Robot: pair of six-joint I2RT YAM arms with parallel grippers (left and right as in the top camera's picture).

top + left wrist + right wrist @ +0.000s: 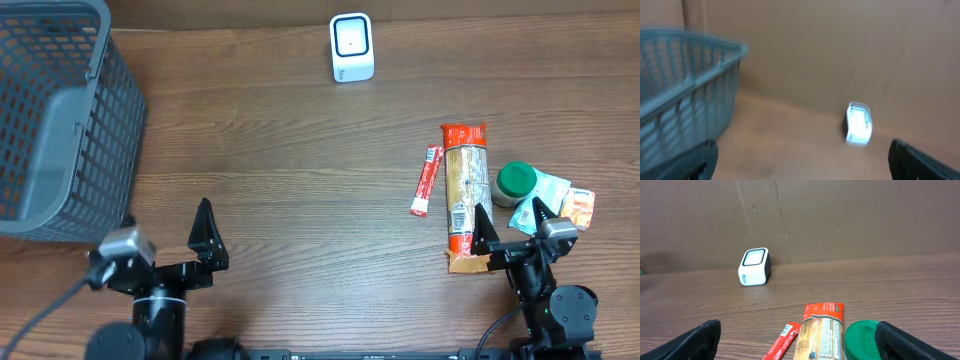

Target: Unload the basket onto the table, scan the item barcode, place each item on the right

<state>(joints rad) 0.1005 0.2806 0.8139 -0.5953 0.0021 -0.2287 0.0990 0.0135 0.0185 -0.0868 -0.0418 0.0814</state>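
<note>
A white barcode scanner [352, 47] stands at the far middle of the table, also seen as a scanner [754, 266] ahead of the right wrist and blurred as a scanner [859, 123] from the left wrist. Items lie at the right: a long orange-ended packet [466, 192], a thin red stick packet [426, 180], a green-lidded jar [516, 183] and small sachets [560, 200]. My right gripper [512, 222] hangs open over the packet's near end, nothing between its fingers. My left gripper [206, 240] is open at the front left, empty.
A grey mesh basket [55, 110] fills the far left corner, close to the left arm, and shows as the basket [685, 85] in the left wrist view. A brown cardboard wall [840, 215] backs the table behind the scanner.
</note>
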